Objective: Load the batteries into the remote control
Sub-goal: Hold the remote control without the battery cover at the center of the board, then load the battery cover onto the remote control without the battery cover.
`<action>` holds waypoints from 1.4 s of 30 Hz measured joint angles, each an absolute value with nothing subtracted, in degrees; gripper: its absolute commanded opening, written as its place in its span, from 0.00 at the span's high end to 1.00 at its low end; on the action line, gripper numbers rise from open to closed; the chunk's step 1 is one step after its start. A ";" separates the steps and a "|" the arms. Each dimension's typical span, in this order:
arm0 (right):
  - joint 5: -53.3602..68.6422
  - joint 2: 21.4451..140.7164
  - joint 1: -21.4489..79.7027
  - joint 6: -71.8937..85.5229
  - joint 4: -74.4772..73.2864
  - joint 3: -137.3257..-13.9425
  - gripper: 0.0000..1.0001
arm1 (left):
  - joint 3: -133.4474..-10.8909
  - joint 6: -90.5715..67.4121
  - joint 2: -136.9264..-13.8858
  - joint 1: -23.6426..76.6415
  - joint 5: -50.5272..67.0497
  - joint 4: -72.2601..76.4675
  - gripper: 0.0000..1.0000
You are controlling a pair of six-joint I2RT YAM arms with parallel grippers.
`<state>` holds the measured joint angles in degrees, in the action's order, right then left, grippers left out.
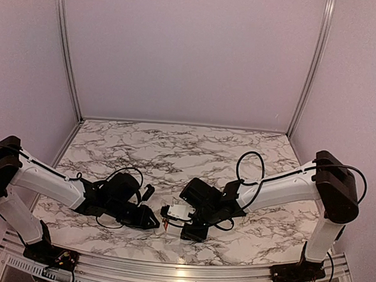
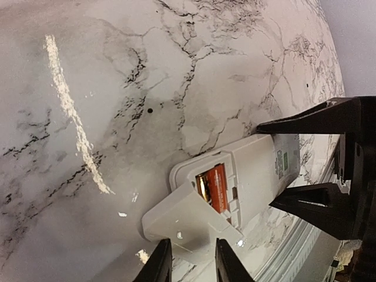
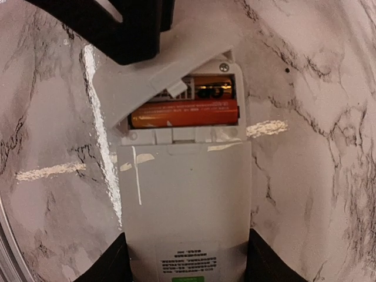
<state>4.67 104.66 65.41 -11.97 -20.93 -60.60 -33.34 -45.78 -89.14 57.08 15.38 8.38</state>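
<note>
The remote control (image 3: 185,200) lies back-up near the front edge of the marble table (image 1: 174,153), between the 2 arms. It rests on the surface.

Its battery compartment is open. The orange-copper battery (image 3: 185,113) lies crosswise in the slot nearer the remote's body. The yellowish-gold battery (image 3: 212,89) sits in the slot beyond it, partly hidden under the compartment cover (image 3: 155,67). The cover is white, tilted up and swung off to one side of the opening.

The right gripper (image 3: 188,261) holds the remote at the label end, with 1 finger (image 3: 111,264) pressed against each long side.

The left gripper (image 2: 192,261) meets the cover's free edge. Its 2 fingers (image 2: 157,264) stand apart and are opening, with that edge not pinched between them.
</note>
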 measured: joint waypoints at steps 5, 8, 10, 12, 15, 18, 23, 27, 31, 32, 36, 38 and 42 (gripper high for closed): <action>4.23 104.66 65.78 -12.01 -20.47 -60.58 0.46 | -34.57 -45.80 -89.12 57.08 13.87 6.94 0.69; 4.12 104.66 65.84 -12.16 -20.36 -60.55 0.48 | -34.61 -45.89 -89.14 57.08 12.80 6.15 0.67; 4.12 104.66 65.84 -12.21 -20.36 -60.55 0.49 | -34.65 -46.00 -89.14 57.08 12.34 6.00 0.64; 4.10 104.66 65.84 -12.23 -20.36 -60.55 0.51 | -34.65 -46.28 -89.14 57.08 11.84 5.98 0.64; 4.10 104.66 65.84 -12.34 -20.34 -60.55 0.53 | -34.63 -46.33 -89.03 57.08 11.22 5.91 0.60; 4.12 104.66 65.84 -12.82 -20.34 -60.55 0.57 | -34.65 -45.91 -88.95 57.12 10.85 5.45 0.58; 4.14 104.66 65.84 -14.00 -20.34 -60.58 0.69 | -35.62 -44.58 -89.03 57.89 10.63 3.29 0.58; 4.38 104.66 65.76 -14.74 -20.34 -60.58 0.71 | -35.88 -44.62 -89.12 58.08 10.76 3.16 0.58; 4.97 104.66 65.71 -15.57 -20.34 -60.55 0.74 | -35.88 -44.86 -89.41 58.08 11.07 4.01 0.56; 5.08 104.66 65.71 -15.79 -20.34 -60.55 0.75 | -35.90 -44.84 -89.73 58.08 11.05 4.23 0.55; 5.74 104.66 65.63 -16.67 -20.34 -60.51 0.78 | -37.10 -44.40 -91.13 58.13 10.98 4.29 0.56; 5.93 104.66 65.54 -16.82 -20.34 -60.49 0.79 | -37.82 -44.05 -91.70 58.13 10.94 4.01 0.56; 6.26 104.66 65.28 -17.21 -20.16 -60.36 0.80 | -38.39 -42.85 -92.03 58.26 10.94 3.53 0.61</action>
<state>6.26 104.66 65.28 -17.21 -20.16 -60.36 -38.39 -42.85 -92.03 58.26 10.94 3.53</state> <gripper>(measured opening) 0.566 0.420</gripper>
